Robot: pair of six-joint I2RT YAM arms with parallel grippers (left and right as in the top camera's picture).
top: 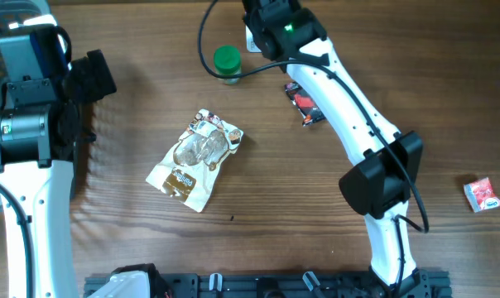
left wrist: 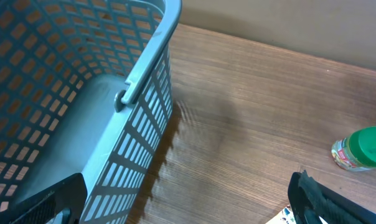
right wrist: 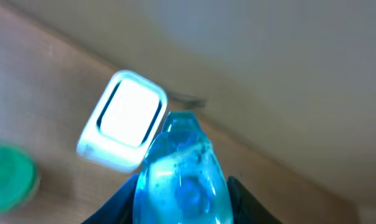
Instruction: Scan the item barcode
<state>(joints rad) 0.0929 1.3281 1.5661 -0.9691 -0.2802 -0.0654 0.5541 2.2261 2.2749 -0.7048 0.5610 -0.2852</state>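
Blue item (right wrist: pixel 182 171): translucent and bubbly-looking, too blurred to name the product. No barcode shows in any view. It is pinched between the two fingers of the right claw (right wrist: pixel 183 198), jaws part-closed on its sides, with the item sticking out ahead of the fingertips. It is at the far edge of the table (top: pixel 283 215), out of frame in the overhead view.

The scanner (right wrist: pixel 122 121) is white with a lit window. In the right wrist view it sits just beside the item's tip, up and left of it. Touching or apart: cannot tell.

My read of the step in hand: presenting the item to the scanner. To do it well:
- The barcode face should point at the lit window. Right now a narrow edge seems to face it, so roll the wrist slowly.
- Hold the item near the window without bumping the scanner, and pause flat so it can read.
- The item looks smooth and could slip, so the grip needs to be firm.
- The fingers should not cover the code.

The left claw (left wrist: pixel 178 186) is wide open and holds nothing. It hovers by the basket (left wrist: pixel 144 68) on the left side and isn't needed here, so it is best kept out of the way.

Around the scan spot:
- A green-lidded jar (top: pixel 227 64) is just left of the scanner. Watch it on any wrist swing.
- A snack bag (top: pixel 196 157) lies mid-table.
- A dark packet (top: pixel 304 103) lies beside the right arm.
- A small red packet (top: pixel 482 194) is at the far right, well apart.
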